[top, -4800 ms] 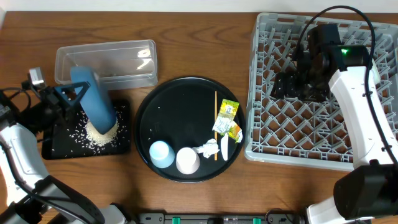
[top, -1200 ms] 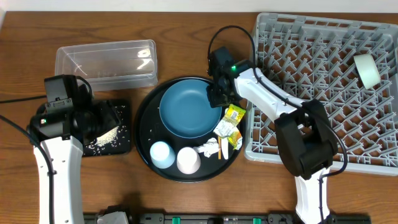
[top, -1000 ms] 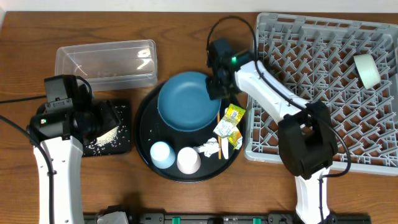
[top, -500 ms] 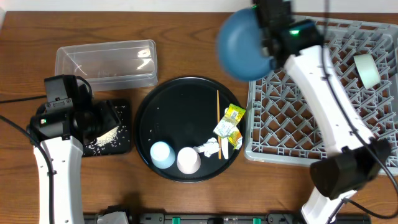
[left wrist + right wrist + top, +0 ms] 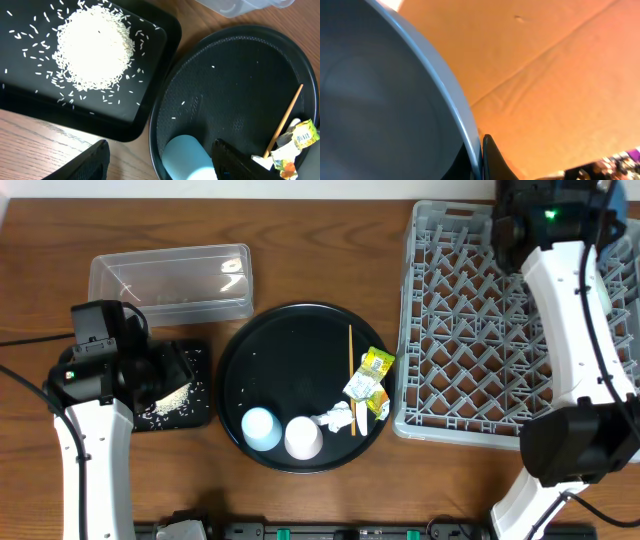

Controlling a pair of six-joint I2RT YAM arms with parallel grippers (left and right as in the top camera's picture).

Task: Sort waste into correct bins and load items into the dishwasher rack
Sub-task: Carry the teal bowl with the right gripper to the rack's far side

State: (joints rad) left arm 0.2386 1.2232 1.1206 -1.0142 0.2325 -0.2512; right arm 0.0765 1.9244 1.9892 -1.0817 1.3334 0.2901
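My right gripper (image 5: pixel 481 161) is shut on the rim of the big blue plate (image 5: pixel 395 100), which fills the left of the right wrist view. From overhead only a blue sliver of the plate (image 5: pixel 612 220) shows beside the right arm, above the far right corner of the grey dishwasher rack (image 5: pixel 470 330). My left gripper (image 5: pixel 160 167) hangs open, holding nothing, above the near edge of the shallow black bin (image 5: pixel 195 415) that holds a rice pile (image 5: pixel 95 50). The pale blue cup (image 5: pixel 187 160) stands between its fingers' line, lower down.
The round black tray (image 5: pixel 290 350) carries the pale blue cup (image 5: pixel 260 427), a whitish cup (image 5: pixel 303 437), a wooden stick (image 5: pixel 349 380), green-yellow wrappers (image 5: pixel 367 375) and a crumpled white scrap (image 5: pixel 337 418). The clear tub (image 5: pixel 170 280) stands behind the black bin.
The right gripper has lifted the blue plate off the round tray and carried it up and right to the rack's far right corner. The left arm has moved lower.
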